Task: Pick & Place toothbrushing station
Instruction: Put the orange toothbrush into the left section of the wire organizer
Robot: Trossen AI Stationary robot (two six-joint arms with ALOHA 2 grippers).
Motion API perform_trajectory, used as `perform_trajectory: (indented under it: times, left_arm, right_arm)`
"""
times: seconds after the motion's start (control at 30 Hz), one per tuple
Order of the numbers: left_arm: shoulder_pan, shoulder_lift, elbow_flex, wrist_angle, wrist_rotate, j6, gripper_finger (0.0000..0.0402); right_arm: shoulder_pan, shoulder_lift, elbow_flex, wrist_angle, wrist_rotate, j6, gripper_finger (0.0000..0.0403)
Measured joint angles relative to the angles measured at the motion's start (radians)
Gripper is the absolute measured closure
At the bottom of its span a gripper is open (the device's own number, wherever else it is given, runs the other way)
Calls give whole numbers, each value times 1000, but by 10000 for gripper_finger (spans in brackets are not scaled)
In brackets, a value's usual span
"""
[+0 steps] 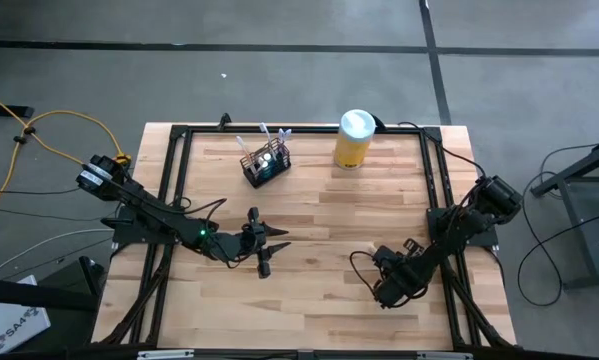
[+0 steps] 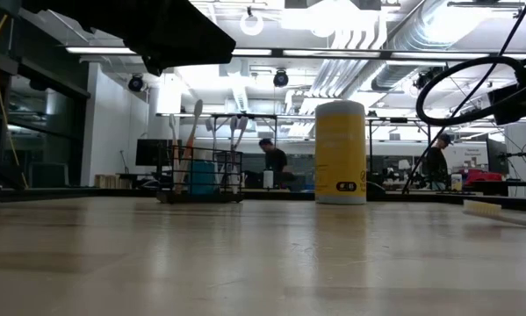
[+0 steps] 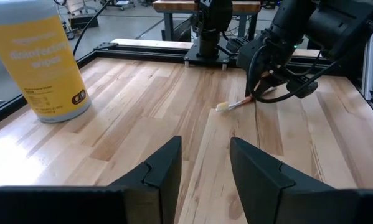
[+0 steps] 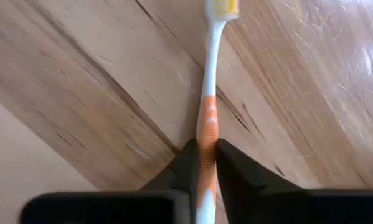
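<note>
One black wire-mesh toothbrushing station (image 1: 266,164) stood upright on the wooden tabletop (image 1: 319,300), toward the far edge and left of centre in the high view. Several toothbrushes rose from its open top; their exact number could not be told, though in the low view at least three handles showed above the mesh (image 2: 199,169). One yellow canister (image 1: 354,139) with a white lid stood well apart from the station, to its right along the same far edge.

There were two arms. The right pincer (image 4: 206,152) was low over the near right part of the tabletop and had its two dark fingers (image 4: 185,163) clenched on a single toothbrush (image 4: 208,118), white with an orange grip section and a yellow-bristled head. The fingers pressed against the orange part of the handle from both sides, and the head pointed away from the wrist. In the left wrist view the same brush (image 3: 235,104) lay nearly flat, its head at or just above the wood; whether it touched could not be told.

The left pincer (image 3: 205,165) hovered over the middle of the tabletop, its fingers released and parted with nothing between them, facing toward the right arm (image 3: 286,43).

Two people showed in the room beyond the tabletop in the low view.
</note>
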Motion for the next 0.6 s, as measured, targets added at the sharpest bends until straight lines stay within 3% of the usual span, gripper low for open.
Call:
perform_trajectory:
  times: [0.13,0.6]
  left_arm:
    - [0,0,0,0,0,-5,271]
    - [0,0,0,2,9,-8,271]
  right_arm:
    - [0,0,-1,-3,5,-3,391]
    - [-1,2,-3,0,-6,-3,394]
